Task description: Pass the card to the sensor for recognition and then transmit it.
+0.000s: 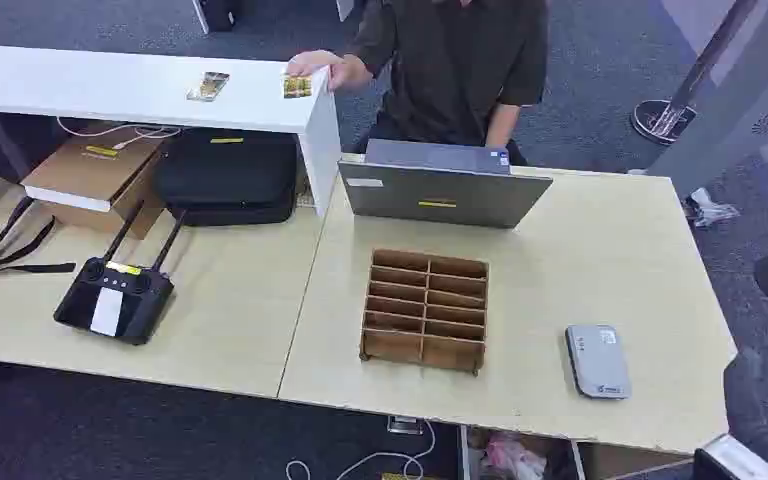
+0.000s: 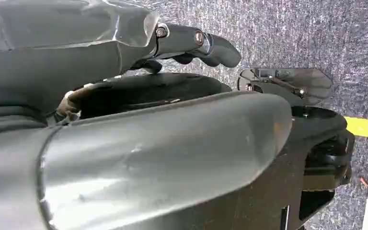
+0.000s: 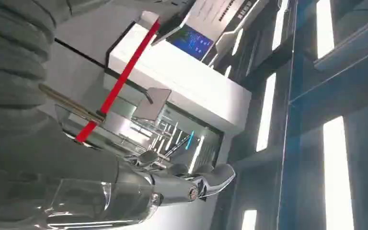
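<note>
Two yellowish cards lie on the white raised shelf (image 1: pixel 80 80) at the back left: one card (image 1: pixel 207 86) lies alone, and a person's hand (image 1: pixel 318 68) touches the other card (image 1: pixel 297 87) at the shelf's end. The grey flat sensor (image 1: pixel 597 360) lies near the table's front right edge. My left hand (image 2: pixel 191 43) hangs over grey carpet with its fingers stretched out and nothing in it. My right hand (image 3: pixel 191 184) is also bare, its fingers extended toward the room behind.
A wooden slotted organiser (image 1: pixel 425 310) stands mid-table in front of a grey laptop (image 1: pixel 440 185). A black remote controller (image 1: pixel 115 295), a black bag (image 1: pixel 225 175) and a cardboard box (image 1: pixel 95 175) sit on the left. A person in a dark shirt (image 1: pixel 455 60) sits behind the laptop.
</note>
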Motion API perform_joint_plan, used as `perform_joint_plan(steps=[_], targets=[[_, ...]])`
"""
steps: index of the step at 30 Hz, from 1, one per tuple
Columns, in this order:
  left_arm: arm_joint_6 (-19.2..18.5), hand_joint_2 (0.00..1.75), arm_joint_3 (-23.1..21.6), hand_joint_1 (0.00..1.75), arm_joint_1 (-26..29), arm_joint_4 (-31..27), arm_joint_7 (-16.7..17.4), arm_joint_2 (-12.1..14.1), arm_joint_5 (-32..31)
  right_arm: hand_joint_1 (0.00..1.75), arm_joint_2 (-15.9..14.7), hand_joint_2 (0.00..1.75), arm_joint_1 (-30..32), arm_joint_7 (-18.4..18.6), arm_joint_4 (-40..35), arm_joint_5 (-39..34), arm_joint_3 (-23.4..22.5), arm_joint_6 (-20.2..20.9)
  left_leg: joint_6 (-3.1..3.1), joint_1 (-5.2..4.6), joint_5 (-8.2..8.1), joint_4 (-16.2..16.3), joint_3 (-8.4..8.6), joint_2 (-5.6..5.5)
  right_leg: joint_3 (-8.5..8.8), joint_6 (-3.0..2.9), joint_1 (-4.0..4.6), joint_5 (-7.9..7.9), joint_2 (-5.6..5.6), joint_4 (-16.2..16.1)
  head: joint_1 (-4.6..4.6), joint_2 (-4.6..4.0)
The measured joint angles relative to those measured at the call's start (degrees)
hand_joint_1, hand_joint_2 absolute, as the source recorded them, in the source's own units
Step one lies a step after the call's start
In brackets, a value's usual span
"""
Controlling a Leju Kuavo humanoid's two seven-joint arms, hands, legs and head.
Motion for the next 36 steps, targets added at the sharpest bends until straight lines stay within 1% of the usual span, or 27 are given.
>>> perform_joint_plan(steps=[22,24,27,29,31,33,34,35,36], targets=[[0.02,0.00,-0.09,0.00,0.00,0.00,-0.04,-0.04,0.00,0.00,0.00,1.75,0.03,0.46,-0.31,0.20,0.00,0.00,0.00,0.00,0.00,0.00,0.00,0.00,0.00,0.00,0.00,0.00,0.00,0.00,0.00,0.00],[-0.02,0.00,-0.11,0.00,0.00,0.00,-0.11,-0.04,0.00,0.00,0.00,1.75,0.01,0.48,-0.31,1.20,0.00,0.00,0.00,0.00,0.00,0.00,-0.01,0.00,0.00,0.00,0.00,0.00,0.00,0.00,0.00,0.00],[-0.02,0.00,-0.31,0.00,-0.01,0.00,-0.44,-0.04,-0.26,0.00,0.00,1.75,-1.11,1.04,1.05,5.24,0.02,0.04,0.00,0.01,0.00,-0.03,-0.09,0.00,0.03,0.00,0.01,0.00,0.00,0.02,0.02,0.00],[-0.02,0.00,-0.57,0.00,-0.07,0.00,-0.52,-0.04,-0.44,0.00,-0.13,1.75,-2.38,4.01,3.24,10.07,0.79,0.04,0.00,0.02,0.00,-0.04,-0.09,-0.01,0.09,0.00,0.02,0.00,-0.02,0.03,0.02,0.00],[-0.13,0.00,-1.14,0.00,-0.13,0.00,-0.44,-0.04,-0.83,0.00,-0.96,1.75,-6.10,11.73,6.89,17.06,2.80,0.11,-0.06,0.02,0.05,-0.04,-0.06,0.06,0.05,-0.03,0.02,0.04,0.05,0.03,-0.02,0.00],[-0.57,0.00,-1.64,0.00,-0.27,0.00,0.02,-0.02,-1.42,0.00,-1.81,1.75,-11.06,19.50,10.99,21.57,5.33,1.18,-0.05,0.02,0.09,-0.04,-0.01,0.13,0.05,-0.05,0.02,0.08,0.12,0.05,0.00,0.00],[-0.69,0.00,-1.79,0.00,-0.30,0.00,0.09,-0.02,-1.61,0.00,-1.96,1.75,-12.78,21.12,11.97,22.45,6.04,1.76,-0.05,0.02,0.15,-0.03,0.01,0.07,0.07,-0.03,0.02,0.10,0.08,0.04,0.00,0.00],[-0.85,0.00,-1.97,0.00,-0.33,0.00,0.20,-0.02,-1.92,0.00,-2.27,1.75,-14.82,23.53,13.82,23.63,7.15,3.11,0.00,0.03,0.20,-0.04,-0.08,0.01,0.09,-0.03,0.03,0.11,0.03,0.06,0.02,0.00],[-1.16,0.00,-2.43,0.00,-0.39,0.00,0.72,-0.02,-2.49,0.00,-3.19,1.75,-18.86,26.57,17.59,24.69,8.18,5.40,-0.09,0.01,0.26,-0.04,-0.11,0.12,-0.06,-0.12,0.01,0.26,0.12,0.14,0.17,0.00]])
